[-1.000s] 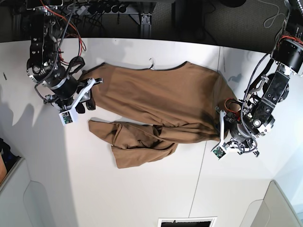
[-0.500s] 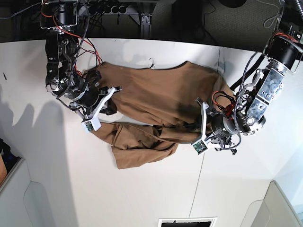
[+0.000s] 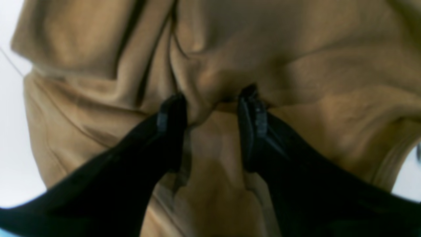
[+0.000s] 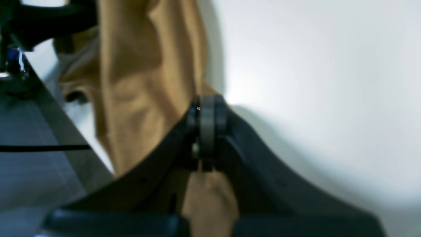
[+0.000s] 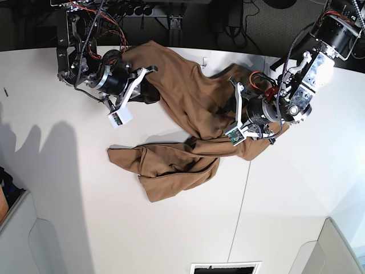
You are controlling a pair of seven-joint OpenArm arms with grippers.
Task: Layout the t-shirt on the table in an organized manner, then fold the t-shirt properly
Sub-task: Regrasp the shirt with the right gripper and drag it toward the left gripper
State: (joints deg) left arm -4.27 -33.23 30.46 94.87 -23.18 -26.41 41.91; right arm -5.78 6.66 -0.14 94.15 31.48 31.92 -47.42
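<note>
I'm in the layout step; no fold has begun, I judge. Nearest me in the base view, the shirt [image 5: 188, 114] has a crumpled mass lying on the surface [image 5: 85, 217], with a bunched flap toward the near edge. The rest runs up as a twisted band to the far side, so the shirt sits mid-surface, partly lifted and nowhere near flat.

Further in, the left claw [image 3: 212, 105] is held above the cloth at the shirt's edge on the view's right. In the left wrist view its jaws stand apart with a ridge of fabric visible between them; they are over the fold but have not clamped on it, as far as I can tell.

Farthest off, the right claw [image 4: 205, 108] is clenched on a pinch of shirt near the far edge, on the view's left. Its wrist view shows cloth hanging from the closed tips, above the surface.

Next, I judge, the left claw must close on that ridge. Then both arms should pull apart and lower, so the twisted band untwists and spreads. The risk I see is catching two layers at once, which would keep the twist locked in.
</note>
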